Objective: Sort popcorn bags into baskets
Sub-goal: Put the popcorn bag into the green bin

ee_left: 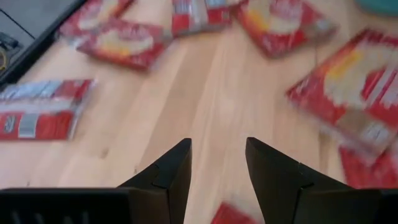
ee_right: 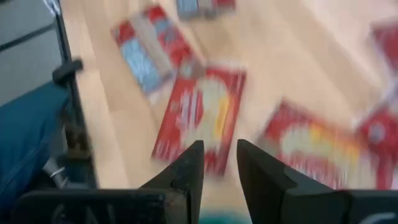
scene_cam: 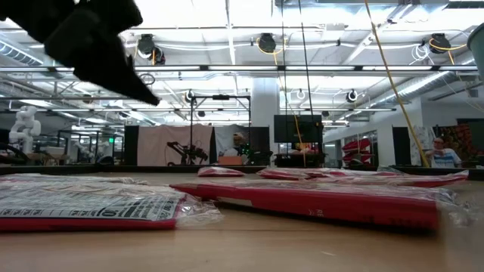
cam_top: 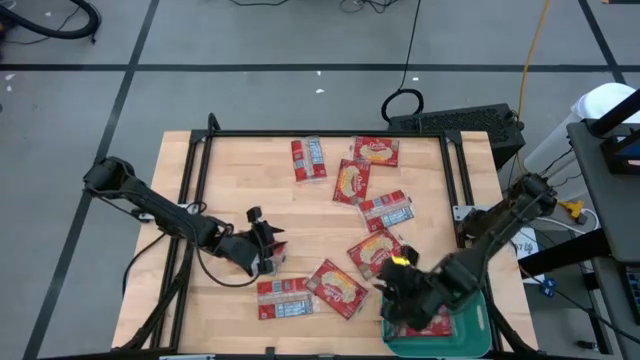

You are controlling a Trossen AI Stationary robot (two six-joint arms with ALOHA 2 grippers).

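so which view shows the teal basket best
The high view: the teal basket sits at the table's near right corner, partly under the right arm. The left wrist view catches only a teal sliver, the right wrist view a strip of it, and the low view just an edge.

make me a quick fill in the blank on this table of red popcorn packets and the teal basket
1. The teal-green plastic basket sits at the table's near ____ corner.
2. The right gripper hangs over the basket's rim with nothing between its ____ fingers.
3. The left gripper hovers above a flat red popcorn packet showing its grey-white ____ panel.

Missing words: right; open; label
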